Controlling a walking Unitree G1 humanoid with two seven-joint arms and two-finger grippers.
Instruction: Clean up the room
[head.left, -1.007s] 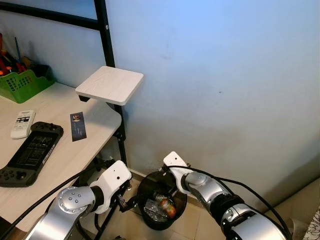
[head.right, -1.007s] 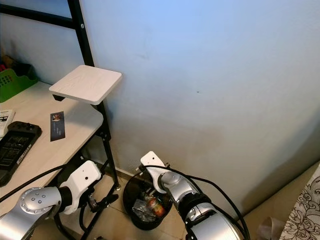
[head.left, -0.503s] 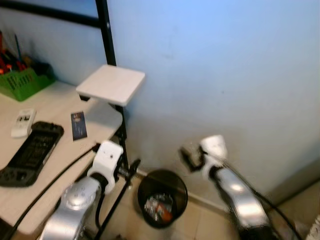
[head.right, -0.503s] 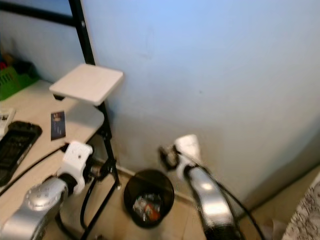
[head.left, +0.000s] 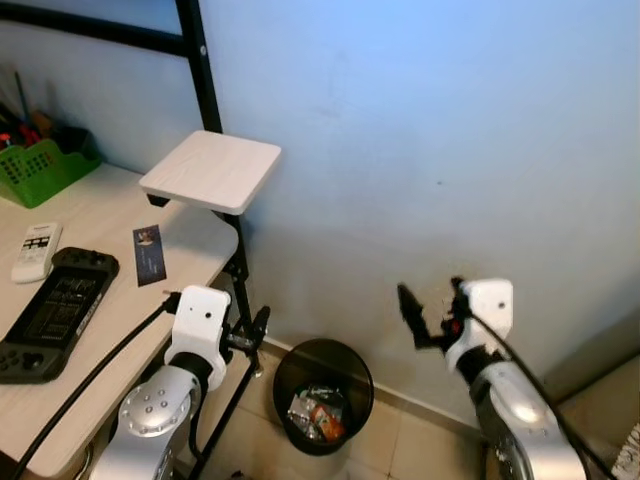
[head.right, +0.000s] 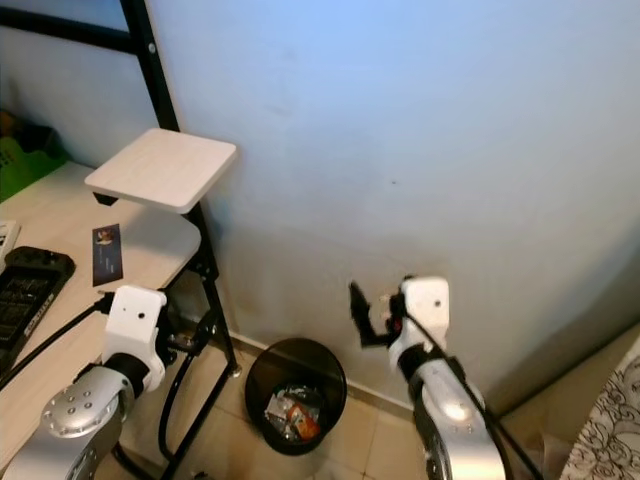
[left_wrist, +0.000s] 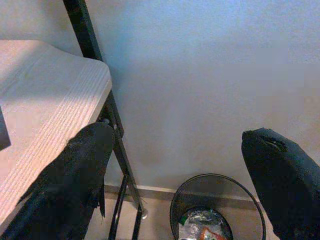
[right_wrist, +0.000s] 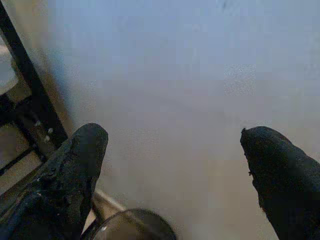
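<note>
right gripper (head.left: 430, 315) is raised above and right of the black bin (head.left: 322, 395), fingers spread, nothing between them. left gripper (head.left: 250, 335) is level with the desk edge, beside the black frame post (head.left: 215, 150), also spread and empty.

head views: the bin stands on the floor against the blue wall (head.left: 450, 130), between the two arms, with wrappers (head.left: 318, 412) lying in its bottom. on the desk (head.left: 100, 270) to the left lie a remote (head.left: 32, 250), a game console (head.left: 55, 310), a dark card (head.left: 148, 254) and, at the far end, a green basket (head.left: 38, 165). a small wooden shelf (head.left: 210, 172) projects over the desk's right end.

left wrist view: both fingers (left_wrist: 75, 175) stand wide apart; the bin rim (left_wrist: 215, 180) sits between them, desk edge close on one side.

right wrist view: fingers (right_wrist: 75, 165) wide apart, facing bare wall; the bin rim (right_wrist: 130, 225) is just below.

judgement: a disposal step appears complete. the next move calls for locating further clutter, probably to the right, away from the desk. open room lies right of the bin; the left arm must clear the post and shelf edge.
</note>
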